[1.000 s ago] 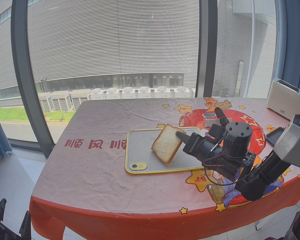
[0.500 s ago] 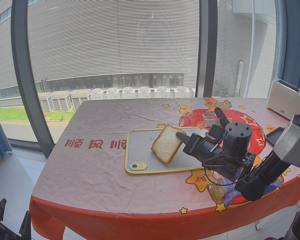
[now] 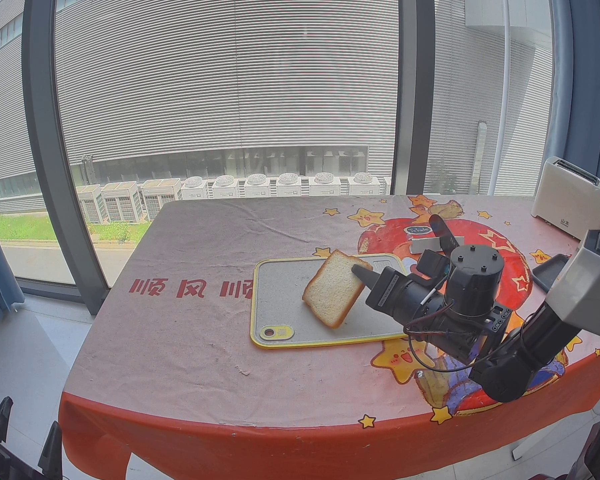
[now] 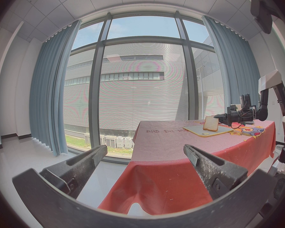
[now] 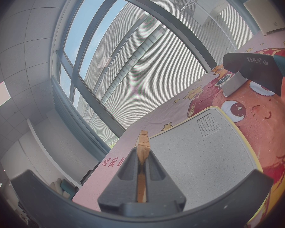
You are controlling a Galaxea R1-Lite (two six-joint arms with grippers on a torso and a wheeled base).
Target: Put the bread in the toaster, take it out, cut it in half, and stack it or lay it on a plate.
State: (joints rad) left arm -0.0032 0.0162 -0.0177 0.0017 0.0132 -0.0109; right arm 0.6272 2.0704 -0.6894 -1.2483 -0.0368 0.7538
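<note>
The right gripper (image 5: 142, 158) has its jaws clamped on one edge of the bread (image 3: 333, 288), holding the slice on edge and tilted over the middle of the cutting board (image 3: 288, 318); whether its lower corner touches the board I cannot tell. The slice is whole, with a pale, even crumb face and a thin tan crust, and shows no cut and no clear browning. So the halving and the plating are not yet done. Whether the toasting is behind it cannot be read from the colour: this is either a lift off the board on the way to the toaster or a setting down for the cut. Just beyond the board's far right corner lies a tool with a black blade, probably the knife (image 3: 439, 235). The toaster (image 3: 570, 198) stands well apart from the board, far off to its right, with its slot empty as far as can be seen. The left gripper (image 4: 144, 149) hangs with its jaws spread wide and empty, well apart from the board, off its near left side and a little above table height
</note>
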